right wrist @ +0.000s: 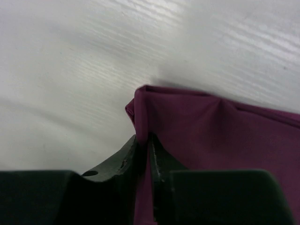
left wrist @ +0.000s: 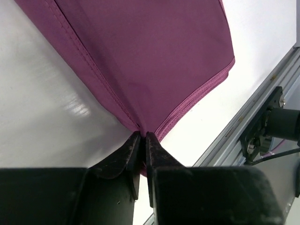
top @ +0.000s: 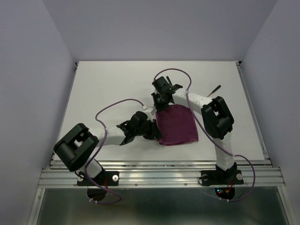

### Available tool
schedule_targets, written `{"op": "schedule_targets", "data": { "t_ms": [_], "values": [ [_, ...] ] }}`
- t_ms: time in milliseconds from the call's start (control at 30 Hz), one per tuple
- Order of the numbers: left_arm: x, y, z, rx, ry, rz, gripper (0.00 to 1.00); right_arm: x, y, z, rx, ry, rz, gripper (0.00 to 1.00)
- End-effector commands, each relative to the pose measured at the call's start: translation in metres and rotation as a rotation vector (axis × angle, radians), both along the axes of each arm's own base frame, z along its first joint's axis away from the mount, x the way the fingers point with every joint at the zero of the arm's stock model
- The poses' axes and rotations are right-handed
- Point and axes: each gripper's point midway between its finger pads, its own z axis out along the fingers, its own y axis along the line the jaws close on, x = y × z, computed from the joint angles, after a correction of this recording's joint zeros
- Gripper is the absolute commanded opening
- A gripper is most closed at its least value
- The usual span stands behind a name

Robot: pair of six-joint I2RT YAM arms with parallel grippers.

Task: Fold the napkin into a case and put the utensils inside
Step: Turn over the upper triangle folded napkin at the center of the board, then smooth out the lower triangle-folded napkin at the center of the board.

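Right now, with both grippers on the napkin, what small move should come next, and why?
Probably open both and lift away. The napkin lies flat and doubled; the left gripper and right gripper pinch two corners low on the table, so this fold seems done.

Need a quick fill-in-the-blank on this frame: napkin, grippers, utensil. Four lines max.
1. The napkin lies on a ___ table.
2. The left gripper is shut on the napkin's near left ___.
3. The right gripper pinches the napkin's ___ left corner.
4. A black-handled utensil lies on the table, off the napkin, toward the far ___ side.
Missing words: white; corner; far; right.
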Motion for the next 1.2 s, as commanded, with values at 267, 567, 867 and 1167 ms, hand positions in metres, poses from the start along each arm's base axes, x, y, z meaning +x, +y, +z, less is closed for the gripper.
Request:
{"op": "schedule_targets", "data": {
  "t_ms": [267,567,867,1167],
  "values": [
    [-0.013,0.016,0.011,0.028,-0.001,0.025,0.62,0.042,0.031,0.067,0.170,-0.242,-0.066,0.63],
    [0.015,0.037,0.075,0.010,-0.145,0.136,0.61,0.059,-0.049,0.124,0.225,-0.356,-0.255,0.61],
    [0.073,0.064,0.085,-0.013,-0.118,0.313,0.10,0.016,-0.073,0.093,0.245,-0.286,-0.264,0.51],
    [0.134,0.059,0.050,0.007,0.014,0.392,0.00,-0.010,-0.026,0.068,0.265,-0.226,-0.185,0.50]
  ]
}}
